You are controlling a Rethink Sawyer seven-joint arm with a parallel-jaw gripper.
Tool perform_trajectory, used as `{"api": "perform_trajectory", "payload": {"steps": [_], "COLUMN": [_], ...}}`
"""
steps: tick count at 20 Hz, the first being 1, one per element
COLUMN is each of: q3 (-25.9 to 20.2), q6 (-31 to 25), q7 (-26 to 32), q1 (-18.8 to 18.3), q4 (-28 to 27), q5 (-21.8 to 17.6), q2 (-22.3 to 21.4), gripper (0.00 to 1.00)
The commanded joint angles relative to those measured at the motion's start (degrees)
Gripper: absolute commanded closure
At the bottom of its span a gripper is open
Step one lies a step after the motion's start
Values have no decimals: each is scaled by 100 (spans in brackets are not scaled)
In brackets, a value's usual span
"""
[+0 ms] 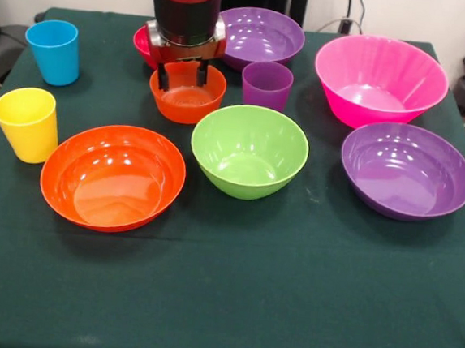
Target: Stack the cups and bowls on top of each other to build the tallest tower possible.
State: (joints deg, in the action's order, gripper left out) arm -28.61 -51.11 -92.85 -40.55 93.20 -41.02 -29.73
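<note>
From my seat nothing is stacked yet: all 10 pieces sit apart on the green table cloth [221,303]. At the far left stands the blue cup [53,51], with the yellow cup [27,123] nearer the camera below it. Next comes the wide orange bowl [112,176], upright and empty. Behind it the gripper [182,75] hangs over the small orange bowl [187,93], its 2 dark fingers [163,77] spread and dipping toward the back rim, holding nothing that I can see. The red bowl [141,41] is mostly hidden behind the arm. The green bowl [249,151] sits centre, the purple cup [266,85] just behind it, and a purple bowl [261,36] farther back. To the right are the pink bowl [381,79] and a second purple bowl [405,170]. My worry is the pinch on that small orange bowl: a glossy thin rim could slip or tip on lifting, and the red bowl and purple cup stand close enough to be knocked by the arm.
</note>
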Motion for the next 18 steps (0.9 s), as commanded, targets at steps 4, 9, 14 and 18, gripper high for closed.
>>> {"api": "perform_trajectory", "payload": {"steps": [4, 9, 14, 18], "q3": [-117, -79, -65, -68], "q6": [221, 321, 530, 511], "q7": [769, 691, 608, 647], "q1": [-3, -67, -81, -53], "q4": [96, 361, 412, 302], "q5": [-246, -254, -360, -413], "q2": [-173, -442, -434, -451], "gripper": [0, 0, 0, 0]}}
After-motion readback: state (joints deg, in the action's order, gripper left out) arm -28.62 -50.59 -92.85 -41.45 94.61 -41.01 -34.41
